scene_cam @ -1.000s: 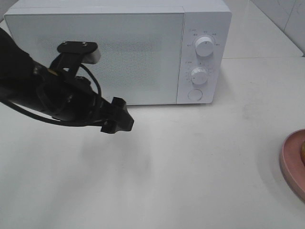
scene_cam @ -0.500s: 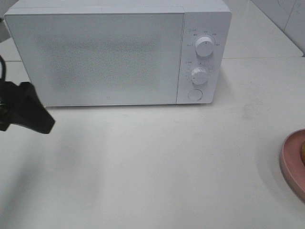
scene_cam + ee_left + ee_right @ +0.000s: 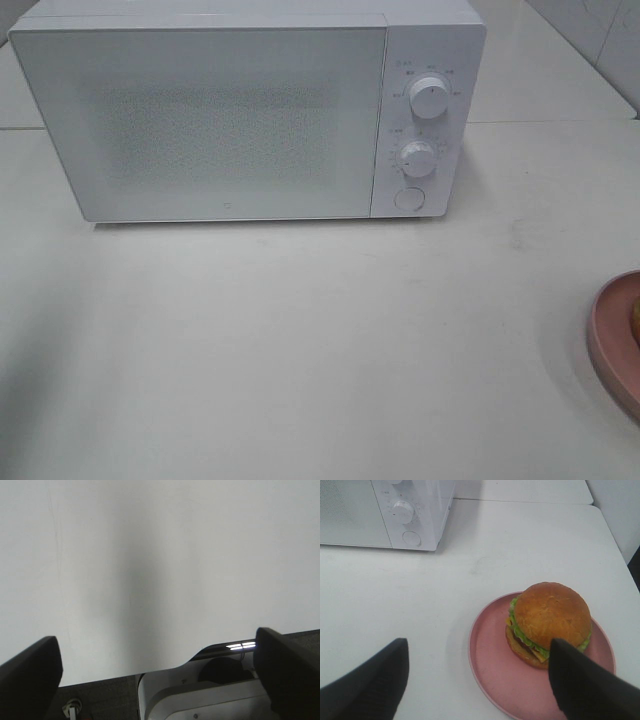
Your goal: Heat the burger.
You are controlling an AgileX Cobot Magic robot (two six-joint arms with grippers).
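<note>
The burger (image 3: pixel 550 622), with a golden-brown bun, green lettuce and yellow cheese, sits on a round pink plate (image 3: pixel 490 665) on the white table. My right gripper (image 3: pixel 477 652) is open and empty, just short of the plate, its dark fingers (image 3: pixel 370 685) wide apart. In the high view only the plate's edge (image 3: pixel 612 340) shows at the far right. The white microwave (image 3: pixel 250 110) stands at the back with its door shut. My left gripper (image 3: pixel 155 652) is open and empty over bare table near its edge. Neither gripper shows in the high view.
The microwave has two round knobs (image 3: pixel 429 97) and a round button (image 3: pixel 408 199) on its right panel. It also shows in the right wrist view (image 3: pixel 395 510). A white wall stands to the right of the table (image 3: pixel 615 510).
My left arm, which was in front of the microwave door, has drawn back to the left and out of the high view. The microwave and plate have not moved.
</note>
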